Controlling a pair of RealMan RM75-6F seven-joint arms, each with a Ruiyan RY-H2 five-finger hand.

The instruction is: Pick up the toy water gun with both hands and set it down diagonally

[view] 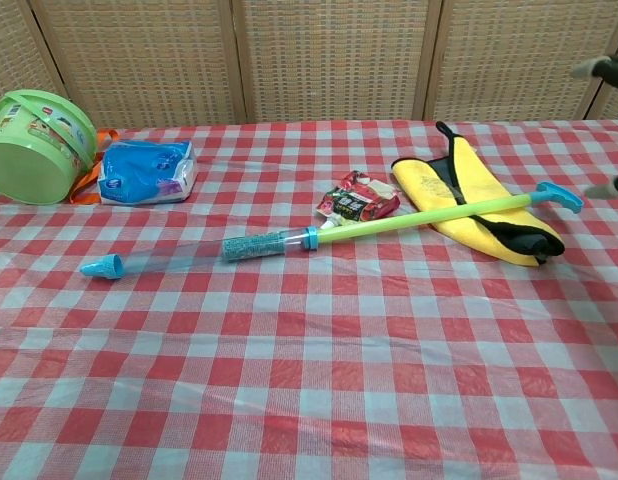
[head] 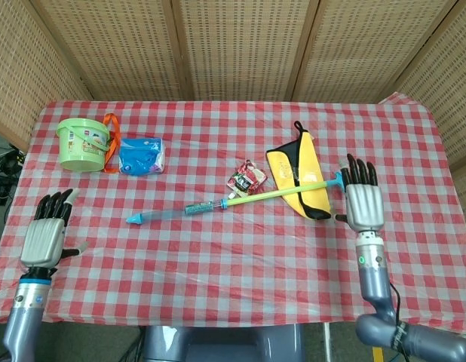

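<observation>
The toy water gun (head: 233, 200) lies diagonally mid-table, its tip toward eight o'clock and its handle toward two o'clock over the yellow pouch (head: 297, 181), with left hand (head: 46, 238) and right hand (head: 363, 204) spread empty, so I judge only retreat remains.

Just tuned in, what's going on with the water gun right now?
The toy water gun lies diagonally on the checked table, its green rod end resting across the yellow pouch. Neither hand holds it: the left hand and right hand are both open over the table's left and right sides.
</observation>
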